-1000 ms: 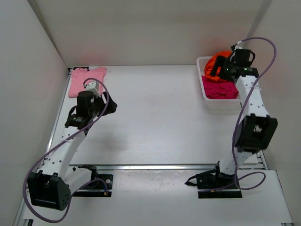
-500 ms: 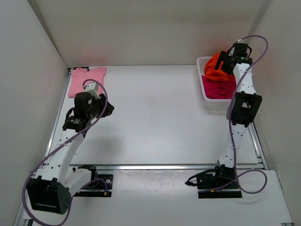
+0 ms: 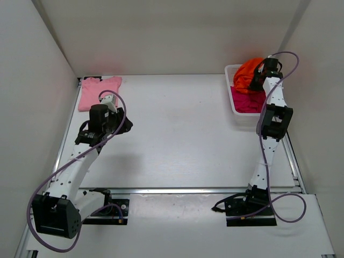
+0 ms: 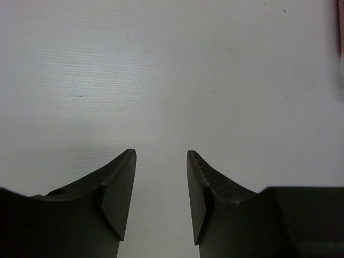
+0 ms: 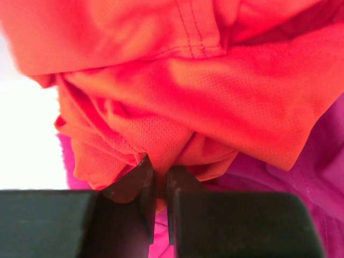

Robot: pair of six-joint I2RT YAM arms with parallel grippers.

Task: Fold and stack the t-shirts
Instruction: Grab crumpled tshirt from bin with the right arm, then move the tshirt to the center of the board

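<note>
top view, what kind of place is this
Most likely a robot lab test cell, not a home: a left arm and right arm bolted to a white table, plain white walls boxing it in, and props only: a pink t-shirt, an orange t-shirt in a basket.

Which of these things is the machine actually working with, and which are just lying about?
Part of the job: pink t-shirt, orange t-shirt pinched by the right end effector, magenta t-shirt.
Just there: white basket.
</note>
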